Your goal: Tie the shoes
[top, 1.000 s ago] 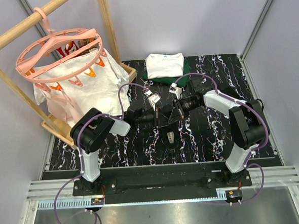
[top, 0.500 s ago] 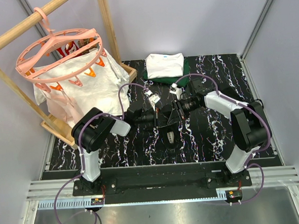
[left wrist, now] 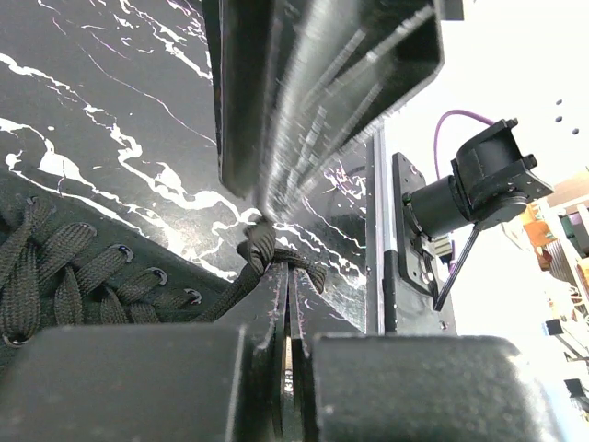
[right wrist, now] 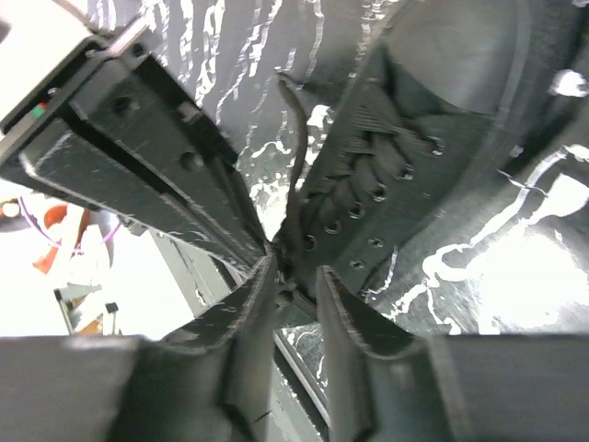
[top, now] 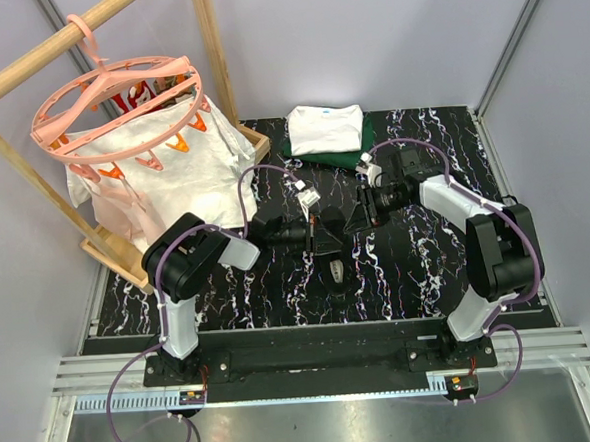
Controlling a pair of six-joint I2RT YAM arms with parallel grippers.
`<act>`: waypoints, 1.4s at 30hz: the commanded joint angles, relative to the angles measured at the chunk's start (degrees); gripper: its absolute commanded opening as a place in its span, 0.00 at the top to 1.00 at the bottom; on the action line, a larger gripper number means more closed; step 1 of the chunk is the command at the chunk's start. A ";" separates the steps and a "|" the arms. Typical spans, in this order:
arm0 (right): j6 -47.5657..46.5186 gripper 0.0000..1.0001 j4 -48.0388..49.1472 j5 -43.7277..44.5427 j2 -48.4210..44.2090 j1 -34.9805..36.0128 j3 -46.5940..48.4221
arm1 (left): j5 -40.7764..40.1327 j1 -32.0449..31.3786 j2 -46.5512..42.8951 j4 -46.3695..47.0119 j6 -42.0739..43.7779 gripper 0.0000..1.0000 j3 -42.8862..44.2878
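The small black shoe (top: 334, 251) lies mid-table, its pale grey patch (top: 337, 271) toward the near edge. In the left wrist view its eyelets and laced tongue (left wrist: 74, 267) fill the lower left. My left gripper (left wrist: 288, 269) is shut, with a black lace (left wrist: 262, 247) bunched and pinched at its tips. It reaches the shoe's top from the left (top: 322, 229). My right gripper (right wrist: 296, 269) stands open just over the lace knot, nothing clamped between its fingers. A loose lace end (right wrist: 296, 138) trails up along the shoe (right wrist: 433, 120). From above, the right gripper (top: 359, 215) sits right of the shoe.
Folded white and dark green clothes (top: 325, 129) lie at the back of the black marbled table (top: 418, 264). A wooden rack with a pink round hanger (top: 117, 102) and hanging white cloth (top: 173, 183) stands at the left, its base reaching onto the table's back left.
My right gripper has opened, let go of the lace and drawn back to the right and away from the shoe. The left gripper stays shut in place.
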 commanded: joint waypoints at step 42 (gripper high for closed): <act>3.07 0.88 -4.39 -15.91 10.06 -1.23 1.45 | 0.10 1.21 0.27 2.16 0.39 0.99 1.44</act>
